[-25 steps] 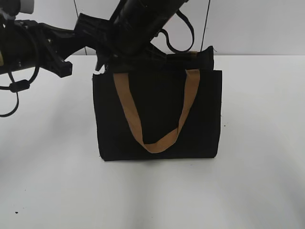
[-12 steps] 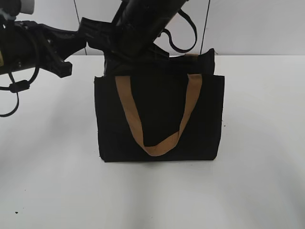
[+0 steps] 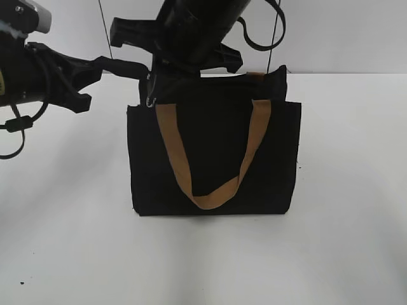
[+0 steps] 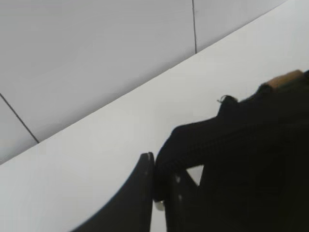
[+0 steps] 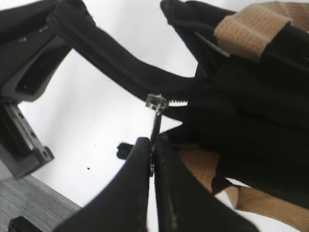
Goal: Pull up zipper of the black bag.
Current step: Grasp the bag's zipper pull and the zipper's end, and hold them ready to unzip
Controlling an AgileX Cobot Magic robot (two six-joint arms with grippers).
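At frame centre, the right gripper (image 5: 152,153) pinches the zipper (image 5: 157,103) pull of the black bag (image 3: 213,159). The left gripper (image 4: 155,181) clamps the bag's corner fabric at upper left.

The right pincer (image 5: 152,154) is pinched shut on the zipper tab (image 5: 155,126), with the black bag (image 3: 213,159) pressed close on one side of it and bare white table (image 5: 104,121) open on the other. Across that open patch stands the left pincer (image 4: 155,186), clamped on the bag's end corner, so the zip line (image 5: 111,67) stretches between the two as a barrier. The tan handle (image 5: 251,31) lies over the bag's top beyond the tab. In front of the bag, the table (image 3: 203,260) lies open.
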